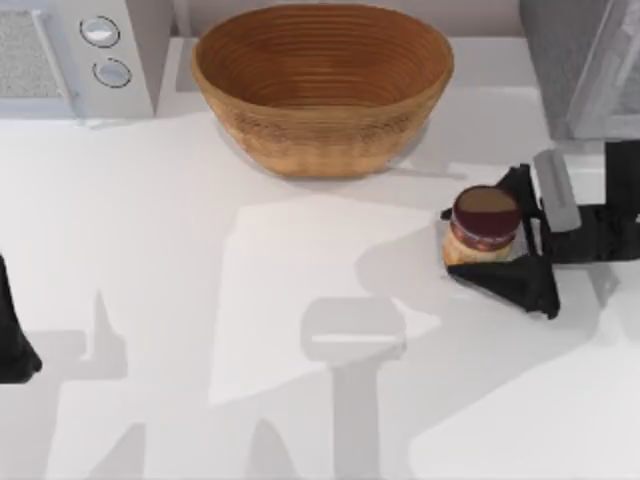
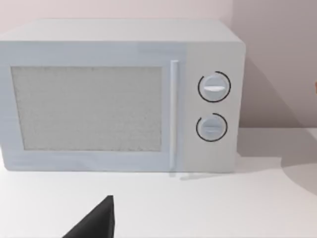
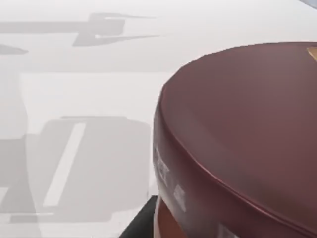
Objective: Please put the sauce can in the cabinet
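White worktop (image 1: 200, 300) carries everything, and going from its left edge the first thing is the left gripper (image 1: 12, 345), a dark shape parked at that edge near the front; whether its jaws are apart or together cannot be told. In the left wrist view a black fingertip (image 2: 96, 220) pokes over the bare surface, with the microwave (image 2: 119, 96) ahead of it. That microwave (image 1: 75, 55) sits in the back left corner, pale grey, with a speckled door panel and two round knobs (image 1: 100, 32) one above the other. Just beside it, along the back edge near the middle, stands a woven wicker basket (image 1: 320, 130), oval and light brown.

Toward the right edge, in front of the basket and well apart from it, the sauce can (image 1: 484, 228) stands upright on the worktop, its dark maroon lid up and an orange label showing below. The right gripper (image 1: 500, 235) reaches in from the right edge, and its black jaws lie on either side of the can, close against it and appearing clamped on it. The right wrist view looks closely onto the maroon lid (image 3: 242, 129), with a black finger (image 3: 138, 220) low beside it. In the back right corner stands the grey cabinet (image 1: 570, 60), speckled side and pale framed door, behind the right arm.
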Motion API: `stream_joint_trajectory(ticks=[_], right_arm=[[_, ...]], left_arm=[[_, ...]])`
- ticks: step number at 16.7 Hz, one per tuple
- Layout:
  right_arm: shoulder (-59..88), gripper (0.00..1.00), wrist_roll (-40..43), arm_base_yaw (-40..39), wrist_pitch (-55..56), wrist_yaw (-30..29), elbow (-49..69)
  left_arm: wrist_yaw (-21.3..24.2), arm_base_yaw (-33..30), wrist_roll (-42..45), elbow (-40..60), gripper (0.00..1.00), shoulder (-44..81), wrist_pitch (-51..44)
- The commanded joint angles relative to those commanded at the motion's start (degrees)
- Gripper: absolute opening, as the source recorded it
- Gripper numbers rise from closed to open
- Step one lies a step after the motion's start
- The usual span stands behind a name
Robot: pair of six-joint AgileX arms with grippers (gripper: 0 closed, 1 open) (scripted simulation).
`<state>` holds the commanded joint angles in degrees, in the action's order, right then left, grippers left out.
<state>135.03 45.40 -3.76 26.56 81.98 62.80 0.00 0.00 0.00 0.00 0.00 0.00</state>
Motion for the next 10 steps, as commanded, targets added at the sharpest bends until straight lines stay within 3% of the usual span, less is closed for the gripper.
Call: stream_joint_trajectory(ticks=[7, 10], right_arm=[[0.00, 0.02, 0.00, 0.00, 0.00, 0.00, 0.00], [0.00, 0.00, 0.00, 0.00, 0.00, 0.00, 0.00]], left_arm=[[0.00, 0.00, 0.00, 0.00, 1.00, 0.00, 0.00], [0.00, 0.00, 0.00, 0.00, 1.00, 0.00, 0.00]])
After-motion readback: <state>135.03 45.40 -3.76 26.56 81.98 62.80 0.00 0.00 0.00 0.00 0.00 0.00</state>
